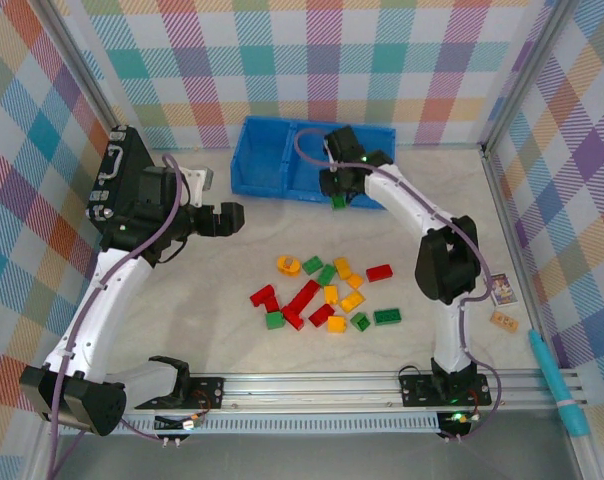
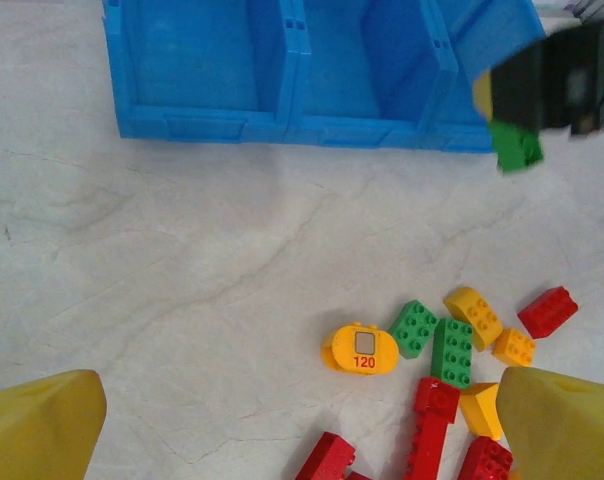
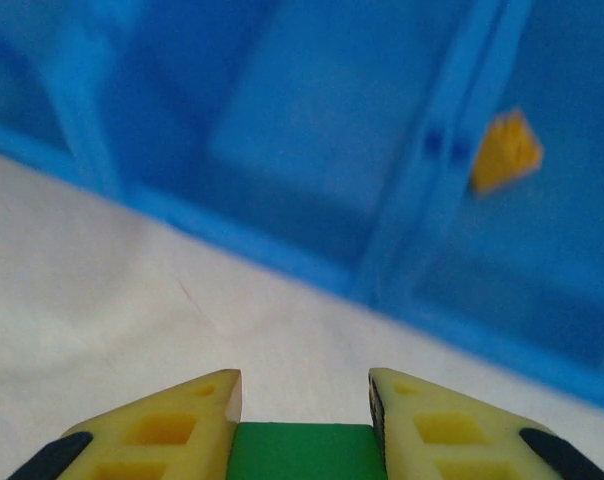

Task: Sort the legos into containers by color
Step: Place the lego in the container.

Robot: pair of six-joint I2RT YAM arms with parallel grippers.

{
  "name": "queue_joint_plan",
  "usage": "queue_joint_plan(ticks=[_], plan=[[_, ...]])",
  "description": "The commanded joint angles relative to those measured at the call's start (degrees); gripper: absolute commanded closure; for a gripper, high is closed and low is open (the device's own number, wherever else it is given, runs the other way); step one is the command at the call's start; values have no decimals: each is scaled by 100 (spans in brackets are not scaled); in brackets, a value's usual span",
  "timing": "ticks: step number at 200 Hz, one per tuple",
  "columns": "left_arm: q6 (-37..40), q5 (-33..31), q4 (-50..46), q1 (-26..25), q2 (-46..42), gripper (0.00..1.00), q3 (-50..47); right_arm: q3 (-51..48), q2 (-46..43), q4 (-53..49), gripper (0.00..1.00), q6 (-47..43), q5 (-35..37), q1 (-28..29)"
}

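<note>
My right gripper (image 1: pixel 338 196) is shut on a green lego (image 1: pixel 338 203) just in front of the blue bin (image 1: pixel 267 160). In the right wrist view the green lego (image 3: pixel 304 452) sits between the yellow fingers (image 3: pixel 182 415), with the bin's compartments (image 3: pixel 322 110) ahead. One yellow-orange lego (image 3: pixel 506 152) lies in the right-hand compartment. The other legos (image 1: pixel 327 295) lie scattered mid-table in red, green and yellow-orange. My left gripper (image 1: pixel 227 218) hangs open to the left of the pile, over bare table. Its view takes in the legos (image 2: pixel 452 350) and a rounded yellow one marked 120 (image 2: pixel 362 349).
A small printed card (image 1: pixel 502 291) and a tan tile (image 1: pixel 504 321) lie by the right wall. A teal tool (image 1: pixel 559 385) rests at the near right. A metal rail (image 1: pixel 322 385) runs along the near edge. Plaid walls close in three sides.
</note>
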Motion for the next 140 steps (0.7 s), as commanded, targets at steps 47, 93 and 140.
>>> queue_joint_plan(ticks=[47,93,140], plan=[[175,3,-34,-72,157,0,-56,2774,2255,445,67,-879,69,39],[171,-190,-328,-68,313,0,-131,3469,2919,613,54,-882,-89,37],[-1520,58,-474,-108,249,0,-996,2598,2269,982,43,-873,-293,39]])
